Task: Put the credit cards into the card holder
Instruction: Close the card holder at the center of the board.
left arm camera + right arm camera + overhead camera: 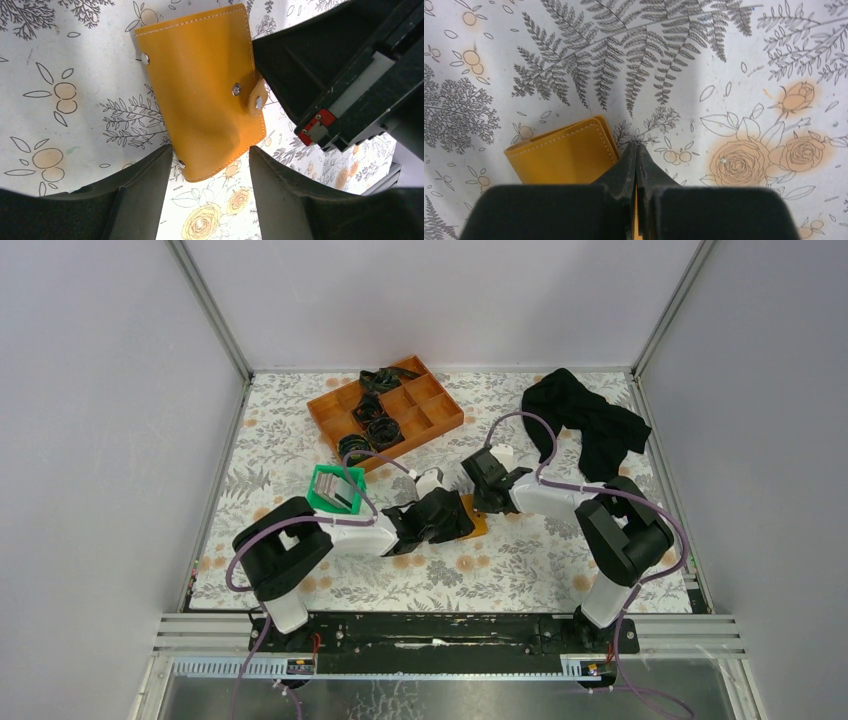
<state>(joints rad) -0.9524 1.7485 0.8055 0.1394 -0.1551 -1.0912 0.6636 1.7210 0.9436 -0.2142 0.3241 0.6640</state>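
no readable text, no labels, no brands, no numbers anywhere

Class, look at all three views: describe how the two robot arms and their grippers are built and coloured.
Both arms have chunky black joints and white link sections, each trailed by a looping purple cable. The left gripper has broad matte black fingers; the right gripper has black fingers tapering to points, with a small red part on its body.

both arms reach inward from their bases and meet near the table's middle. left gripper (210, 165): lowered, jaws spread wide, one finger (145, 200) on each side of the near end of the card holder (200, 90). right gripper (636, 165): facing the left one, jaws pressed fully together, tips pinching the card holder's edge beside its snap tab.
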